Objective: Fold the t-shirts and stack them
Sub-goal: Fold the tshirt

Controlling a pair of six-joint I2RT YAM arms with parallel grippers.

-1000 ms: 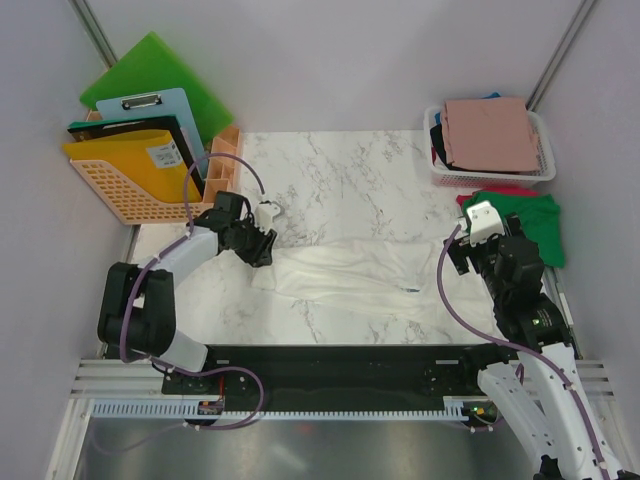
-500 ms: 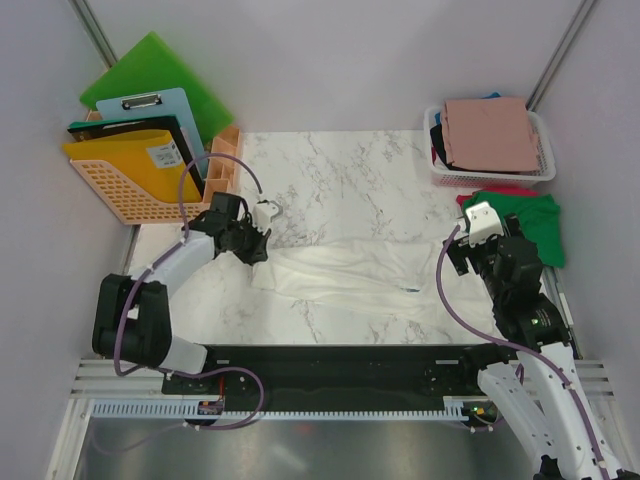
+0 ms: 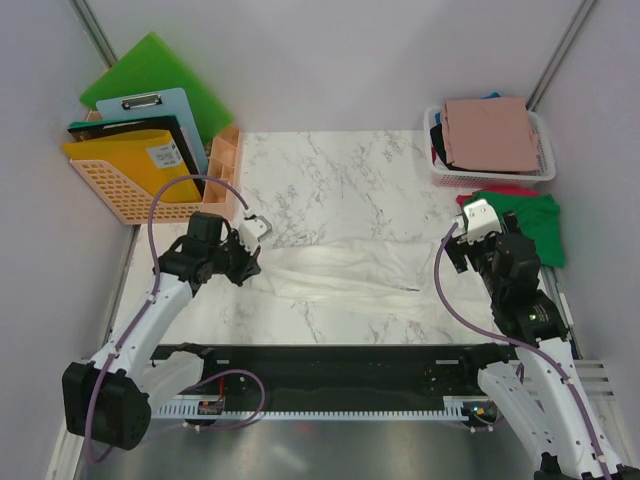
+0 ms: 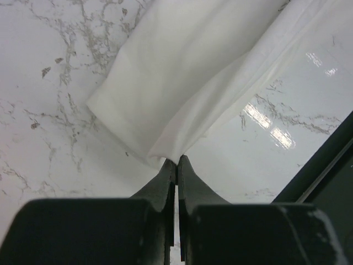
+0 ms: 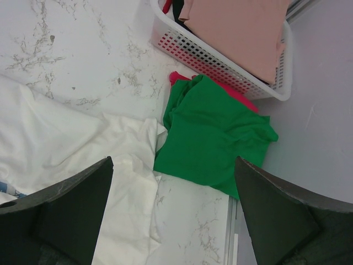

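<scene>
L gripper (image 4: 176, 161) pinches the left fold of the cream-white tee (image 4: 182, 77), lying mid-table; cloth light, limp, so I'd grip corners; R gripper (image 5: 171, 182) gapes wide, empty, over its right end; green tee (image 5: 212, 138) beyond; pink tee (image 3: 487, 132) in basket (image 5: 220, 66).

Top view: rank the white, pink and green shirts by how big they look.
Largest: cream-white t-shirt, clearly.
Then: dusty-pink t-shirt and green t-shirt look alike; the right arm covers part of the green, so unranked.
</scene>
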